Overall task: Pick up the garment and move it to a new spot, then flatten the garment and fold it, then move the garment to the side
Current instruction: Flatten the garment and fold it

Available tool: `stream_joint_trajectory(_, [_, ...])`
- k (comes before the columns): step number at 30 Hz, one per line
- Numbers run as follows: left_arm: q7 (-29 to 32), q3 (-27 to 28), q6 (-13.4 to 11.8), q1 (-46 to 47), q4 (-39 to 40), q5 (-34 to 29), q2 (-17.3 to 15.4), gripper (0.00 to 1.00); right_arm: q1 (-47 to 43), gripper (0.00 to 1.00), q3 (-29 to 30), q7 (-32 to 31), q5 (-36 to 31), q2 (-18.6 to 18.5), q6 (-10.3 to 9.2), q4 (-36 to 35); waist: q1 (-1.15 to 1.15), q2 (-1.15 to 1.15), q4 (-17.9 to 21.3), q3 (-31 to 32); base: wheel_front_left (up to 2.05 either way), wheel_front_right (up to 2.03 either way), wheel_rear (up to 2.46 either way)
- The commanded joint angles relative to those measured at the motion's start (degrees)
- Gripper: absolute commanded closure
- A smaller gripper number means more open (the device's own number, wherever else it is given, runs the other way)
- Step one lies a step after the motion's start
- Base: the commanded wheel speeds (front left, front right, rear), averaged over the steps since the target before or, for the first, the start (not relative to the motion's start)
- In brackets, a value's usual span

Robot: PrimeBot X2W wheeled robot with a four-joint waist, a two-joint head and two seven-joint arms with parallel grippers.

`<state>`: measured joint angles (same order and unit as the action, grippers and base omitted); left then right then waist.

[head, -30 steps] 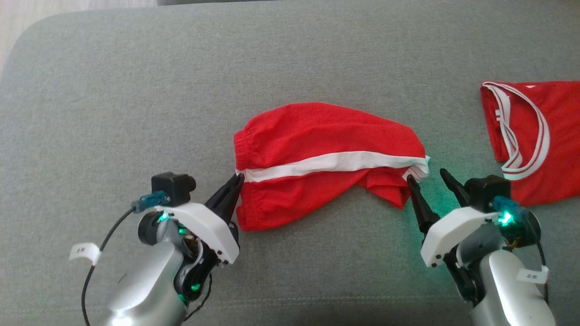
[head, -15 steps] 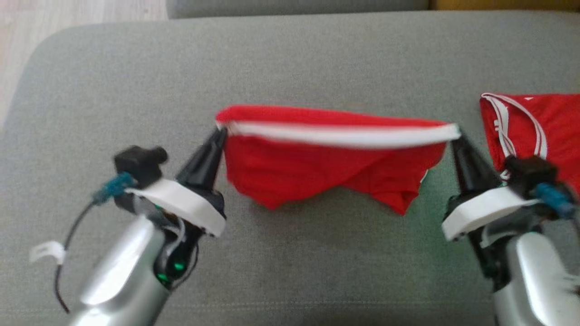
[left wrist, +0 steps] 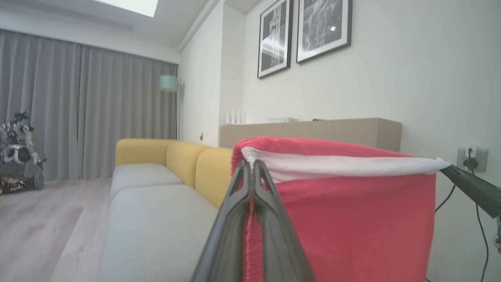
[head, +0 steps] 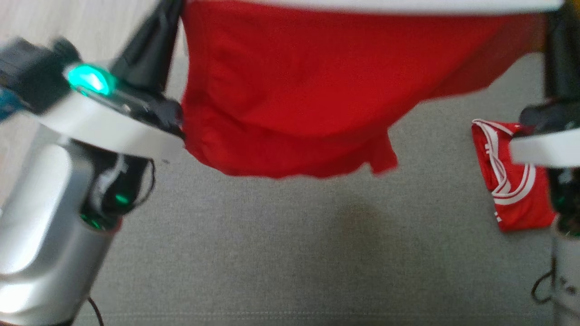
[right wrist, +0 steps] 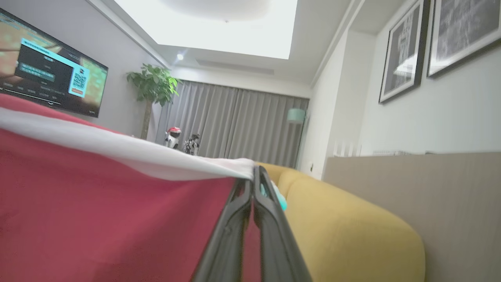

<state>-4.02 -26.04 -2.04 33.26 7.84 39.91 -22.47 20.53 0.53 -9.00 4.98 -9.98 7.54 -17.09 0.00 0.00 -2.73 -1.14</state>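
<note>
You had the left gripper [left wrist: 250, 169] pinched tight on one end of the white stripe [left wrist: 344, 165] of the garment [head: 290, 90] and the right gripper [right wrist: 253, 172] pinched tight on the other end, so that edge ran taut between them. The garment hung in the air above the grey cushion [head: 272, 253], body dangling free; my read is that gravity drops the creases out before a flat lay-down. The second red garment [head: 512, 190] lay on the cushion at the right, apart from it.

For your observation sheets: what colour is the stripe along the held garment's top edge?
White stripe on the red garment; clearest in the left wrist view.
</note>
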Motion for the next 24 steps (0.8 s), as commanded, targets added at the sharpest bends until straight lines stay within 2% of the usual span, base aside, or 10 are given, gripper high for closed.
stream_joint_trajectory(1, [0.57, 3.48, -0.51, 3.63, 2.34, -0.15, -2.37, 1.00, 3.21, 1.00, -0.53, -0.98, 0.38, -0.87, -0.05, -2.68, 0.00, 0.00, 0.17, 1.31, 0.00, 0.00, 0.00])
stream_joint_trajectory(3, [1.72, 4.03, -1.23, 4.98, 3.41, -0.77, -3.31, 1.00, 5.16, 1.00, 0.05, -1.98, 0.93, -1.37, -0.05, -3.96, 0.00, 0.00, 0.30, 1.66, 0.00, 0.00, 0.00])
stream_joint_trajectory(8, [2.67, 4.09, -1.91, 6.41, 4.29, -0.49, -2.92, 1.00, 7.41, 1.00, 0.20, -3.78, 2.11, -1.70, -0.05, -4.41, 0.00, 0.00, 0.08, 2.00, 0.00, 0.00, 0.00])
stream_joint_trajectory(16, [1.52, 3.87, -2.21, 7.79, 1.42, -0.91, -1.89, 1.00, 8.58, 1.00, -0.14, -4.73, 3.36, -0.56, -0.05, -0.76, 0.00, 0.00, -0.36, 0.69, 0.00, 0.00, 0.00])
stream_joint_trajectory(21, [-0.99, 4.00, -1.78, 13.24, -5.29, -2.52, -0.31, 1.00, 15.14, 1.00, -1.35, -4.09, 5.28, 0.50, -0.05, 6.79, 0.00, 0.00, -0.28, -3.11, 0.00, 0.00, 0.00])
stream_joint_trajectory(24, [-2.16, 4.11, 0.10, 18.45, -12.78, -1.59, 1.68, 1.00, 22.95, 1.00, -2.59, -2.15, 5.74, 1.61, -0.05, 14.92, 0.00, 0.00, 0.20, -5.94, 0.00, 0.00, 0.00])
